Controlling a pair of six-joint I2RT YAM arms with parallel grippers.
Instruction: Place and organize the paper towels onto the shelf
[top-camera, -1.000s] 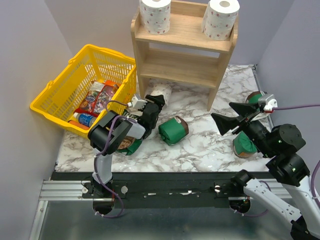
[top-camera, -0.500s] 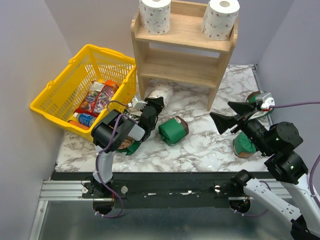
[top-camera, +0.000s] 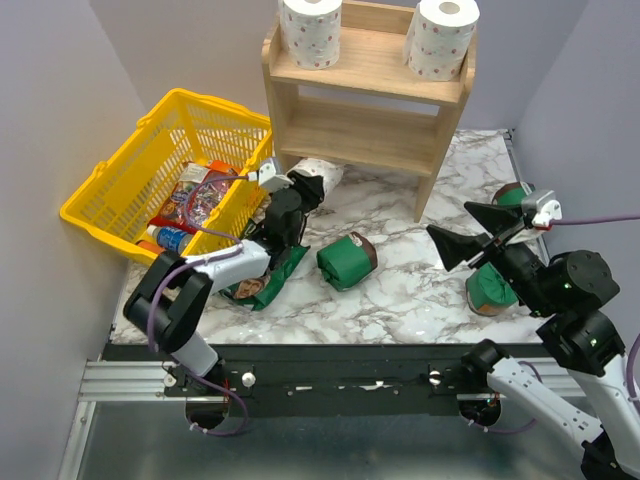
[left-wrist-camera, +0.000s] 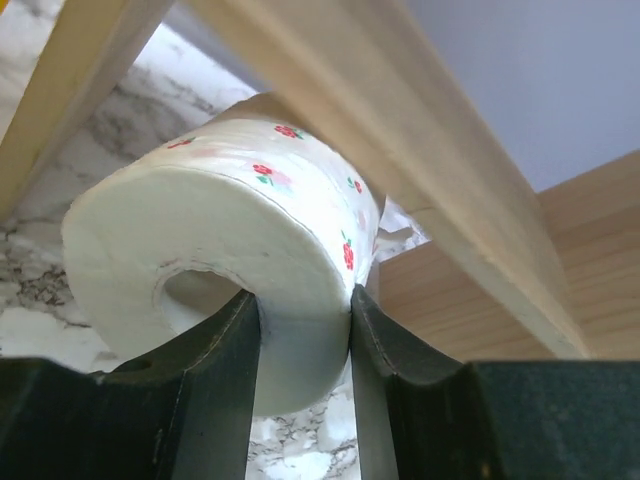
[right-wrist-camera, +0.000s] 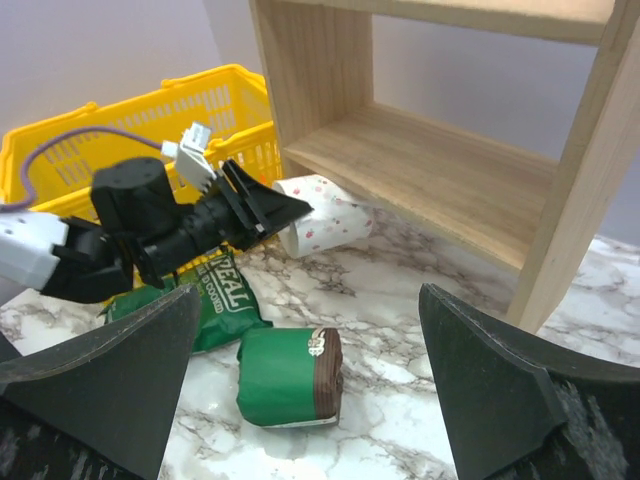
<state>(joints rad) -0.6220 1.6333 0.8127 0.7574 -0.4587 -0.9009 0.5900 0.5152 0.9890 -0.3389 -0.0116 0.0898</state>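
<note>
Two paper towel rolls (top-camera: 311, 30) (top-camera: 441, 38) stand on the top tier of the wooden shelf (top-camera: 370, 75). The third roll (top-camera: 322, 172) is held on its side above the marble at the shelf's front left foot; it also shows in the left wrist view (left-wrist-camera: 220, 250) and the right wrist view (right-wrist-camera: 325, 225). My left gripper (top-camera: 308, 185) (left-wrist-camera: 303, 300) pinches this roll's wall, one finger in the core and one outside. My right gripper (top-camera: 465, 228) (right-wrist-camera: 308, 295) is wide open and empty, above the marble right of the shelf (right-wrist-camera: 440, 170).
A yellow basket (top-camera: 120, 185) with snack packs stands at the left. A green chip bag (top-camera: 262, 285) lies under my left arm. Green wrapped packages lie at centre (top-camera: 347, 260) (right-wrist-camera: 290, 378) and at the right (top-camera: 490, 285) (top-camera: 510, 195).
My left arm has risen, and its fingers now grip the third roll. The right gripper has barely shifted.
</note>
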